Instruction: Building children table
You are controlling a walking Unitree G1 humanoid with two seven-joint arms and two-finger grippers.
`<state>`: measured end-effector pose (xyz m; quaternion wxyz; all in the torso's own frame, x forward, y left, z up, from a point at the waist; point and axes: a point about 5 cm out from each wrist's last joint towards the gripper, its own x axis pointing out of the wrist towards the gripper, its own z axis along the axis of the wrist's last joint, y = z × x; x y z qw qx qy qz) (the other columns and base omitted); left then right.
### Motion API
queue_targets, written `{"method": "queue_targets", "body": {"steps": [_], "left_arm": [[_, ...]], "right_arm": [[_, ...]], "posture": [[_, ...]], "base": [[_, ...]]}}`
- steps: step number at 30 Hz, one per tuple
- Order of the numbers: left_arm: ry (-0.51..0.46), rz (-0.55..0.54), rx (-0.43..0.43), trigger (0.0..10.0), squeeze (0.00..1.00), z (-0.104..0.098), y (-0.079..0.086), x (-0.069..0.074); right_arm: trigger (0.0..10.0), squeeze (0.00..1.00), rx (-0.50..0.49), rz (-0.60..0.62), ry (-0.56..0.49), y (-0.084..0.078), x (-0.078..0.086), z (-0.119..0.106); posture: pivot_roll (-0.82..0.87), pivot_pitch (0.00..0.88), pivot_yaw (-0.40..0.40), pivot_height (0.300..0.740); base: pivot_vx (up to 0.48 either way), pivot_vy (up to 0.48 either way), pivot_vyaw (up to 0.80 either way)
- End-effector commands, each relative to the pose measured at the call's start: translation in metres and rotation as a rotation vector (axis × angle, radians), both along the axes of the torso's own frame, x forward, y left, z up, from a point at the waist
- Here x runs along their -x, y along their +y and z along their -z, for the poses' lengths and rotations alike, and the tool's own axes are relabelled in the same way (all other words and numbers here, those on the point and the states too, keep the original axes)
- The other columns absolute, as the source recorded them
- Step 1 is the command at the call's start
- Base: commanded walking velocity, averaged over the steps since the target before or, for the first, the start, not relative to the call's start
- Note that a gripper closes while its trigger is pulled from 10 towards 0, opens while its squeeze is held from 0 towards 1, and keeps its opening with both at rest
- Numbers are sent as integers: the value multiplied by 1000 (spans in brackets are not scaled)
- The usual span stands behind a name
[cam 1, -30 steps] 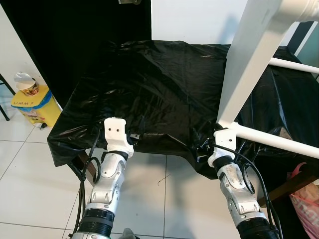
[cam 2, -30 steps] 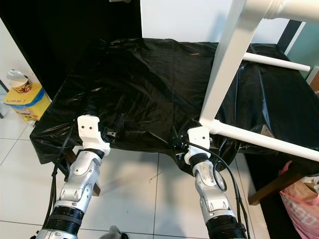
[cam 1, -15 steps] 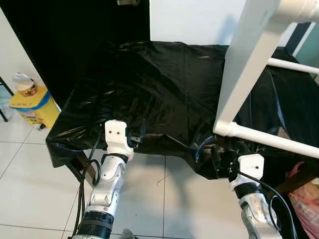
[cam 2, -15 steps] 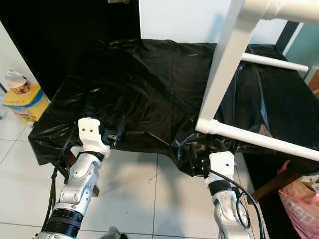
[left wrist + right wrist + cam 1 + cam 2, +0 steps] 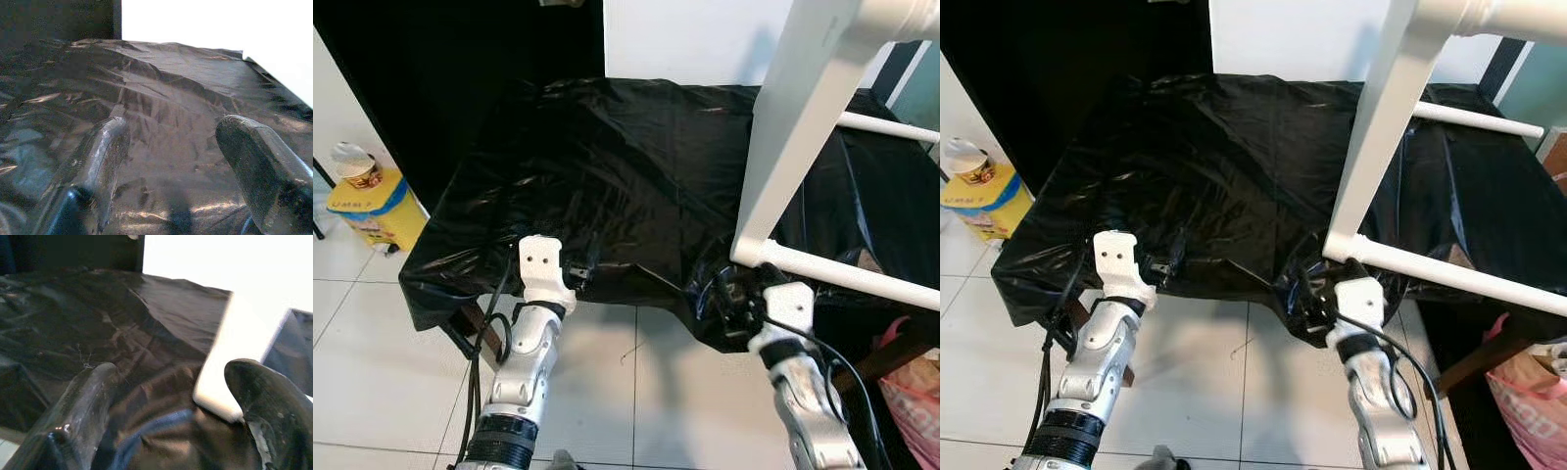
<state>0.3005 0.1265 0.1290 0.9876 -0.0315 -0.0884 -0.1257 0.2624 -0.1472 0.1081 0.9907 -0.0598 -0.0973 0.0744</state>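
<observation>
Left eye view: a tabletop (image 5: pixel 607 166) draped in crinkled black plastic sheet (image 5: pixel 636 127) spans the middle of the frame, probably covered to protect it during assembly. Rising at the upper right is the white children's table frame (image 5: pixel 793 127), one broad leg slanting down to a joint at centre right, where a round white crossbar (image 5: pixel 862 279) runs off toward the lower right edge; a second rail (image 5: pixel 891 127) crosses behind it. The frame rests on the sheet's near edge, seemingly set there within reach of the arms. At lower right, the right gripper (image 5: pixel 171 411) sits just below and beside that joint, its fingers (image 5: pixel 83 411) apart and empty, with the leg's foot lying ahead between them, apparently lined up for a grasp. At lower left, the left gripper (image 5: pixel 171 166) hovers at the sheet's front edge, fingers (image 5: pixel 102 156) likewise spread with nothing between them. A yellow bin (image 5: pixel 367 206) topped by a paper cup (image 5: pixel 357 164) stands on the tiled floor (image 5: pixel 372 362) at far left.
</observation>
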Motion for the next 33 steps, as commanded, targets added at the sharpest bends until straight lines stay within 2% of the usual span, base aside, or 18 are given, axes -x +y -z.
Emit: {"method": "queue_targets", "body": {"steps": [1,3,6,9,10,11,14,17,20,30,31,33], "left_arm": [[2,33,-13,10000,0,1,-3,0],[-1,32,-13,10000,0,0,-4,0],[-2,30,-12,10000,0,0,-3,0],[-8,21,-8,10000,0,-2,-4,-2],[-8,21,-8,10000,0,-2,-4,-2],[-10,22,-6,10000,0,-2,-5,-2],[-15,28,-3,10000,0,-3,-8,-4],[-17,38,0,10000,0,-4,-11,-5],[-19,44,0,10000,0,-5,-13,-5],[-22,84,-8,10000,0,-5,-16,-4],[-18,109,-5,10000,0,-4,-18,-3],[-12,150,-8,10000,0,-3,-21,0]], "right_arm": [[10000,0,18,-10,27,3,-5,6],[10000,0,3,-21,22,9,-14,3],[10000,0,-11,-25,24,11,-17,3],[10000,0,-160,-77,62,19,-20,5],[10000,0,-160,-77,62,19,-20,5],[10000,0,-207,-98,73,22,-20,6],[10000,0,-263,-137,94,26,-20,8],[10000,0,-291,-156,107,29,-20,11],[10000,0,-296,-159,105,30,-21,11],[10000,0,-204,-94,50,20,-19,8],[10000,1000,-199,-87,48,17,-17,9],[10000,1000,-189,-79,43,11,-13,9]], "posture": [[24,46,-18,740],[32,44,-24,740],[38,44,-27,740],[42,43,-30,740],[42,43,-30,740],[41,42,-29,740],[35,37,-25,740],[30,36,-23,740],[28,35,-21,740],[24,37,-22,740],[22,40,-22,740],[21,42,-24,740]], "base": [[0,0,0],[0,0,0],[0,0,0],[0,0,0],[0,0,0],[0,0,0],[0,0,0],[0,0,0],[0,0,0],[0,0,0],[0,0,0],[0,0,0]]}}
